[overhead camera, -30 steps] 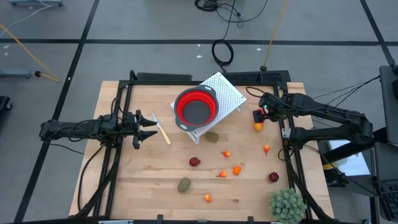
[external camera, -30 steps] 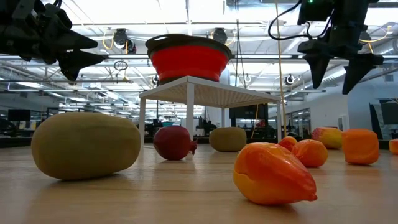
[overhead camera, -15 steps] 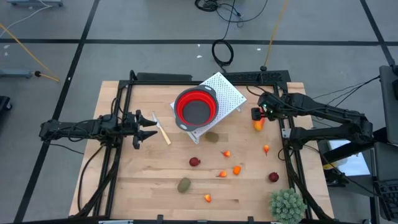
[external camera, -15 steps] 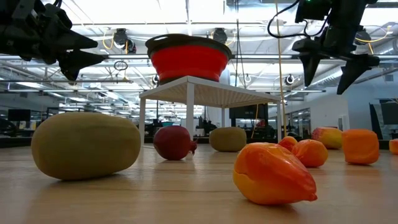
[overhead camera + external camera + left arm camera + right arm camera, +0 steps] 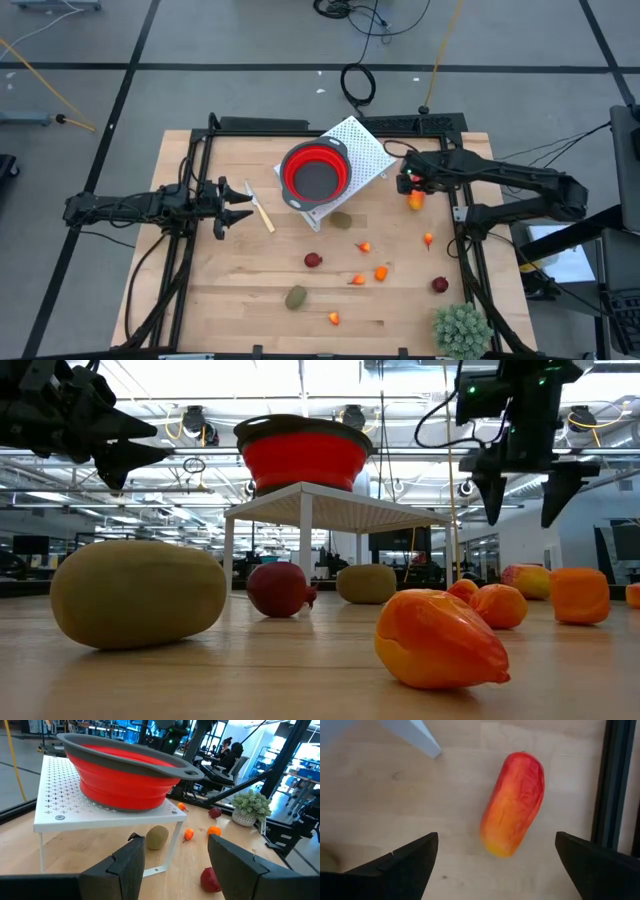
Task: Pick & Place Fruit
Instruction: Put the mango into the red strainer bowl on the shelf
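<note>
— Any brand, label or writing to read?

— None that I can make out on the red bowl [image 5: 315, 172], the white perforated stand [image 5: 365, 148] or the fruit.

— Where is the fruit?

— Scattered on the wooden table [image 5: 240, 290]. A red-orange oval piece [image 5: 513, 802] lies flat under the right gripper [image 5: 408, 182], whose jaws are spread wide and empty, not touching it. An olive-brown oval [image 5: 342, 220] sits by the stand's leg, partly tucked beneath it.

— And the left gripper [image 5: 236, 203]?

— At the table's left side, beside the knife [image 5: 260, 210], jaws parted, holding nothing.

— Anything cut off?

— The spiky green plant ball [image 5: 461, 330] is clipped by the high view's lower edge. In the low view, near fruit hides the pieces behind.
</note>
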You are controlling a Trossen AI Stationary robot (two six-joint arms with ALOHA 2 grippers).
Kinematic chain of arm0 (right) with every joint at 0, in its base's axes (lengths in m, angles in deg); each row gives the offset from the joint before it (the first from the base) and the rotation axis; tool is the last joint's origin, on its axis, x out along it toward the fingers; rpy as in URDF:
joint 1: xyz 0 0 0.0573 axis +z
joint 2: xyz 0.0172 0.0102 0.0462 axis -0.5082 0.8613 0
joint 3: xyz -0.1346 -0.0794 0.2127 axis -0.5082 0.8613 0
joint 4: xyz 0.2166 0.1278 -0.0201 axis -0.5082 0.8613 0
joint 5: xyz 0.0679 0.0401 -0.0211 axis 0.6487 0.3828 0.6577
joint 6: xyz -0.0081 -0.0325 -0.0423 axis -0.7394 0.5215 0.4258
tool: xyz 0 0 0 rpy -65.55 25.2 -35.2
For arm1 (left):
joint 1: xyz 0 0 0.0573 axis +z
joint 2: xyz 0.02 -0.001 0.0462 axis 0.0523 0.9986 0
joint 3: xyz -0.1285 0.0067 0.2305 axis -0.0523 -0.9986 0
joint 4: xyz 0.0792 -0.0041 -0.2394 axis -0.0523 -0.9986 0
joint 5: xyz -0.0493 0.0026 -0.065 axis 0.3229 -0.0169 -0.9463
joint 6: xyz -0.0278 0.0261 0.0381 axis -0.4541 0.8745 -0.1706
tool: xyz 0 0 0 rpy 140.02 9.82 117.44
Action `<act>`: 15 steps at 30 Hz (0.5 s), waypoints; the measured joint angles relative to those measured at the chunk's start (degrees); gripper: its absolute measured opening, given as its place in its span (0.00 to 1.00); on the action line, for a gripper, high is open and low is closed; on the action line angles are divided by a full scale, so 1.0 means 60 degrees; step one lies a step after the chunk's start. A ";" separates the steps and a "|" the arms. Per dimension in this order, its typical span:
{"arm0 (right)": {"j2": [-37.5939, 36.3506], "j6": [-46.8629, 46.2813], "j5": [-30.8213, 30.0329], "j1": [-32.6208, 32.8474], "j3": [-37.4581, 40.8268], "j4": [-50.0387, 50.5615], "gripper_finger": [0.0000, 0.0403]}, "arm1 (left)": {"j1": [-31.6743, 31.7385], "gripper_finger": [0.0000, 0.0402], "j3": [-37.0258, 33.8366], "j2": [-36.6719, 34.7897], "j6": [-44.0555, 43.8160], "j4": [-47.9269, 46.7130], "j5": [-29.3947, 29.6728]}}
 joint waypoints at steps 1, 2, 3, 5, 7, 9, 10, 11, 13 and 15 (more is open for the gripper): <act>0.0101 0.0010 -0.0038 -0.0039 0.0000 0.0051 0.98 | 0.0002 0.53 0.0000 0.0001 -0.0006 0.0000 -0.0002; 0.0206 0.0011 -0.0047 -0.0088 0.0000 0.0081 0.98 | 0.0001 0.53 0.0000 0.0000 -0.0046 0.0004 -0.0001; 0.0294 0.0011 -0.0064 -0.0145 0.0000 0.0083 0.98 | 0.0001 0.53 0.0000 0.0000 -0.0075 0.0000 0.0001; 0.0404 0.0028 -0.0134 -0.0295 0.0000 0.0117 0.98 | 0.0003 0.53 0.0000 0.0000 -0.0146 0.0001 -0.0008; 0.0453 0.0028 -0.0232 -0.0446 0.0000 0.0119 0.98 | 0.0003 0.53 0.0000 0.0000 -0.0204 0.0000 -0.0072; 0.0457 0.0025 -0.0241 -0.0648 0.0000 0.0125 0.98 | 0.0003 0.53 0.0000 0.0000 -0.0208 0.0000 -0.0188; 0.0457 -0.0007 -0.0254 -0.0742 0.0000 0.0101 0.98 | 0.0003 0.53 0.0000 0.0000 -0.0208 0.0001 -0.0238; 0.0457 -0.0045 -0.0259 -0.0830 0.0000 0.0084 0.98 | 0.0003 0.53 0.0000 0.0000 -0.0208 0.0000 -0.0245; 0.0457 -0.0048 -0.0261 -0.1018 0.0000 0.0076 0.98 | 0.0003 0.53 0.0000 0.0000 -0.0208 0.0004 -0.0247; 0.0450 -0.0045 -0.0255 -0.1195 0.0054 -0.0027 0.98 | 0.0003 0.53 0.0000 0.0000 -0.0206 0.0000 -0.0250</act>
